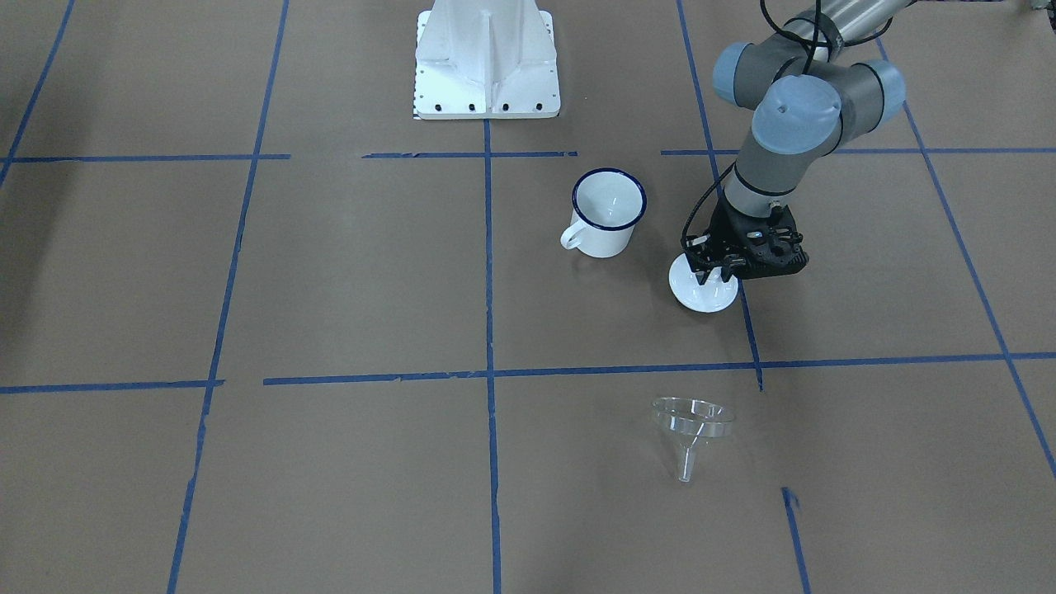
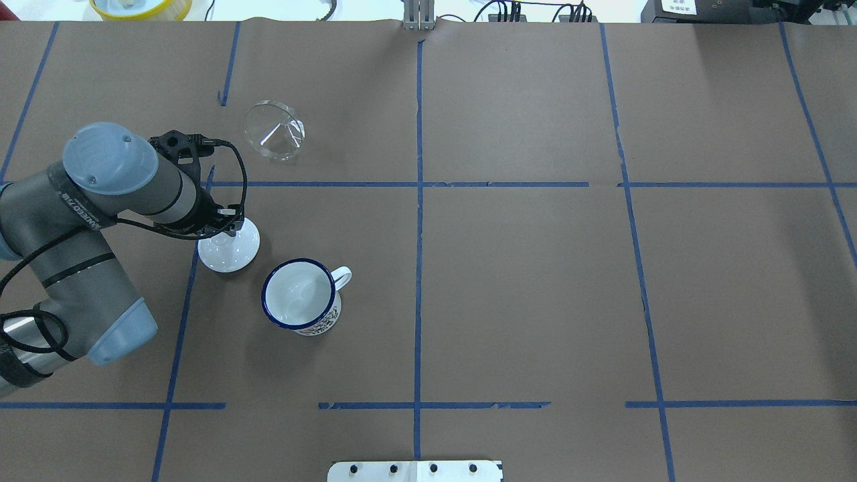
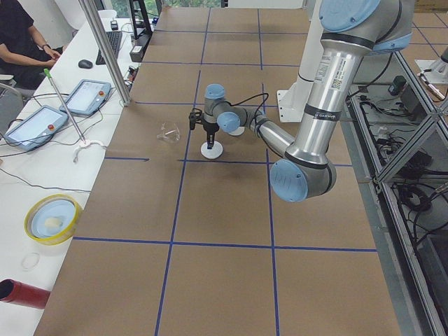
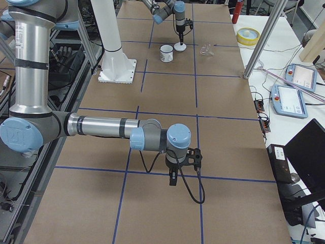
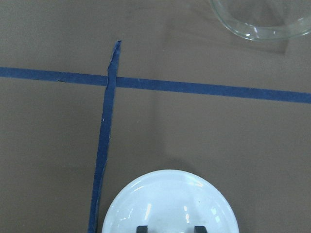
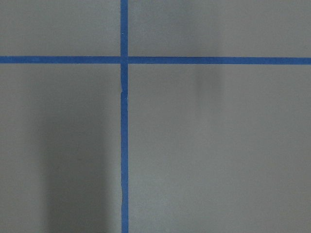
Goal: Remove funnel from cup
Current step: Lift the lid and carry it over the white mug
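Observation:
The clear funnel (image 1: 691, 425) lies on its side on the brown table, well apart from the cup; it also shows in the overhead view (image 2: 273, 130). Its rim shows at the top of the left wrist view (image 5: 262, 19). The white cup (image 1: 609, 213) with the dark blue rim stands upright and empty in the overhead view (image 2: 299, 296). My left gripper (image 1: 716, 272) points down beside the cup, its fingers closed on the top of a round white lid (image 2: 231, 251). My right gripper (image 4: 172, 180) hangs over bare table far from these; I cannot tell whether it is open or shut.
Blue tape lines (image 2: 419, 201) cross the brown table. The white robot base (image 1: 487, 62) stands behind the cup. A yellow bowl (image 4: 248, 35), control tablets (image 4: 289, 99) and a seated operator (image 3: 21, 38) are off the table's far side.

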`<state>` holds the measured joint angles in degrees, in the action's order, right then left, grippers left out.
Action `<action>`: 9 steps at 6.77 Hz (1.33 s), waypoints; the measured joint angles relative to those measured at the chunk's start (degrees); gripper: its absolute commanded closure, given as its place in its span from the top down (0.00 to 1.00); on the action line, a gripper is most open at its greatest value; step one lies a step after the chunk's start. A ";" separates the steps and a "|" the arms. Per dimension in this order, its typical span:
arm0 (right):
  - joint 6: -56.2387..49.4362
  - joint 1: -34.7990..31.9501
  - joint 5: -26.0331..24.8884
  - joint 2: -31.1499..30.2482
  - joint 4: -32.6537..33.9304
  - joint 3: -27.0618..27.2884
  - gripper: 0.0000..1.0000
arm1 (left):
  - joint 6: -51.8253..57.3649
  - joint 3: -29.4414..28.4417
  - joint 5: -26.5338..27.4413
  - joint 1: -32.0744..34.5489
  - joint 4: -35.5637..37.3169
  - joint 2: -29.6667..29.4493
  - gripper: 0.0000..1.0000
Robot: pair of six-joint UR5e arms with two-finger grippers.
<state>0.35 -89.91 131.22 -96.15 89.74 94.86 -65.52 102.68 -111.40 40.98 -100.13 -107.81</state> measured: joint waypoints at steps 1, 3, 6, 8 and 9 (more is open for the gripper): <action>0.00 0.00 0.00 0.00 0.00 0.02 1.00 | 0.11 2.98 -0.85 1.00 4.63 -0.46 0.00; 0.00 0.00 0.00 0.00 0.00 0.06 1.00 | 0.21 8.19 -1.33 5.04 16.20 -4.48 0.00; 0.00 0.00 0.00 0.00 0.00 0.06 1.00 | -0.83 16.40 -3.41 8.62 30.34 -11.25 0.00; 0.00 0.00 0.00 0.00 0.00 0.06 1.00 | -7.33 17.26 -4.63 5.87 32.88 -14.16 0.00; 0.00 0.00 0.00 0.00 0.00 0.06 1.00 | -11.39 17.19 -4.01 2.90 32.97 -14.82 0.00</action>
<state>0.35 -89.91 131.22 -96.15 89.74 94.92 -76.91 119.87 -115.41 43.88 -67.15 -122.63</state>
